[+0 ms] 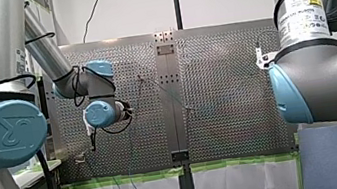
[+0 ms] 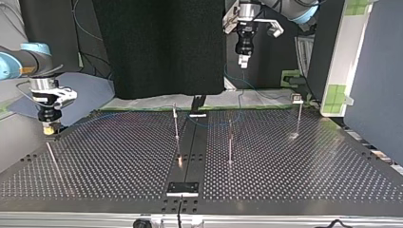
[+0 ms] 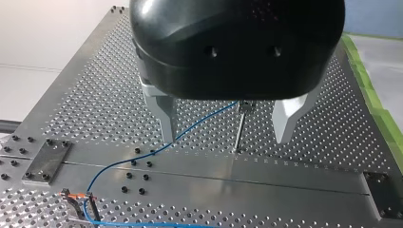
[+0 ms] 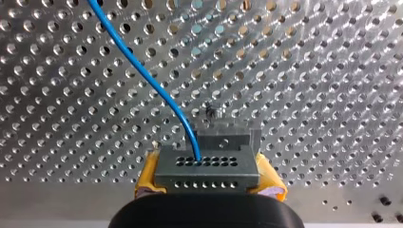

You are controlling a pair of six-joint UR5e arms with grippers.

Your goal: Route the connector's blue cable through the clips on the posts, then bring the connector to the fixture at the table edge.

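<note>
The connector [image 4: 206,168] is pinched between the yellow pads [image 4: 148,173] of my right pincer [image 4: 209,179], close to the perforated surface [image 4: 309,71] at about nine o'clock in the top view. Its blue cable [image 4: 142,71] arcs away ahead of the pincer. My left pincer [image 3: 227,137] hangs spread at about one o'clock in that view, and beyond its metal fingers [image 3: 168,118] the cable reaches a clip [image 3: 246,106] on a post [image 3: 240,130].
</note>
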